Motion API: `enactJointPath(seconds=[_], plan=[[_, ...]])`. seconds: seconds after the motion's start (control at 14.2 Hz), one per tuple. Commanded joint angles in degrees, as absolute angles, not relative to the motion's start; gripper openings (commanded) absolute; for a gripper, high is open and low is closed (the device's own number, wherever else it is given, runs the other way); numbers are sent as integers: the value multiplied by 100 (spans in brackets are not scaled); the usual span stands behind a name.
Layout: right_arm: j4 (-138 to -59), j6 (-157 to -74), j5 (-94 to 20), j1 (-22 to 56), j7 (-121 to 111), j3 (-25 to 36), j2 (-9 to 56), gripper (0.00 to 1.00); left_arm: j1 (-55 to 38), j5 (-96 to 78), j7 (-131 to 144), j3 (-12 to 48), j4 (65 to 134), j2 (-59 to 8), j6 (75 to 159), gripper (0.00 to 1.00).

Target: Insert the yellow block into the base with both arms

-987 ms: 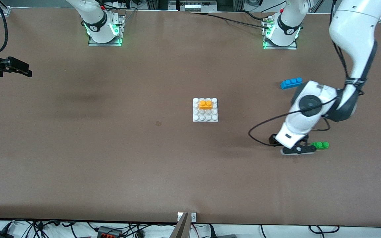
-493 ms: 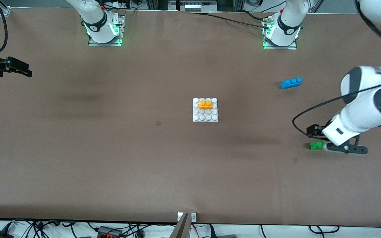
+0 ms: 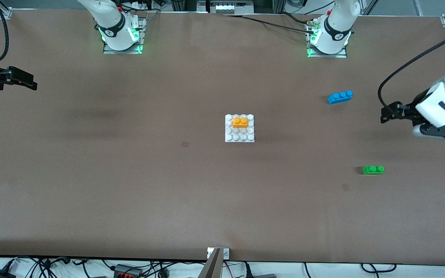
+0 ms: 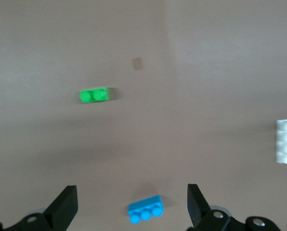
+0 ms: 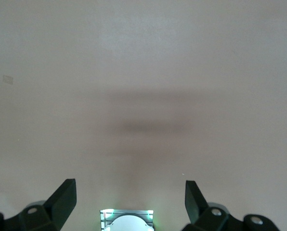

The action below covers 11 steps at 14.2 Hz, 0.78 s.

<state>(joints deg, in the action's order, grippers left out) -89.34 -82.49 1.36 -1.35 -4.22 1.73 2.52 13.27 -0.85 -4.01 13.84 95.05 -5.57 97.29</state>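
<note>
- The left gripper [image 4: 129, 211] is seen with jaws spread wide and nothing between them; it is held up in the air over the left arm's end of the table [image 3: 129, 185].
- The right gripper [image 5: 129, 207] is likewise spread and empty, and is held over bare table at the right arm's end; that arm appears to be waiting.
- In the front view the left gripper [image 3: 444, 131] and right gripper [image 3: 21, 79] are found at the two ends of the table, well apart from the middle, likely so that the work is left clear.
- The yellow block [image 3: 240, 122] is seated on the base [image 3: 239, 137], on the part of its stud grid farther from the front camera; it looks level and pressed down, so insertion is judged done.
- The base lies at mid-table, well apart from both sets of jaws; only its edge [image 4: 285, 144] is caught in the left wrist view.
- A green brick [image 3: 373, 169] lies nearer the front camera than the left gripper, and a blue brick [image 3: 340, 96] lies between the base and that gripper; both lie loose on the table, untouched by any jaw.
- The same green brick [image 4: 94, 95] and blue brick [image 4: 146, 211] are shown in the left wrist view.
</note>
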Motion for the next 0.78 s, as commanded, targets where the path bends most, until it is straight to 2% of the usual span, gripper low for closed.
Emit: enactJointPath(seconds=[0.0, 0.21, 0.7], plan=[[-8851, -8183, 35, -185, -343, 149, 281, 100, 1292, -448, -536, 1266, 9869, -230, 9694, 100], [-8851, -8060, 35, -193, -343, 149, 281, 100, 1248, -439, -545, 1266, 10011, -123, 9598, 100], [-8851, -8130, 35, -193, -352, 149, 290, 100, 1134, -369, -563, 1248, 9695, -290, 9457, 100]])
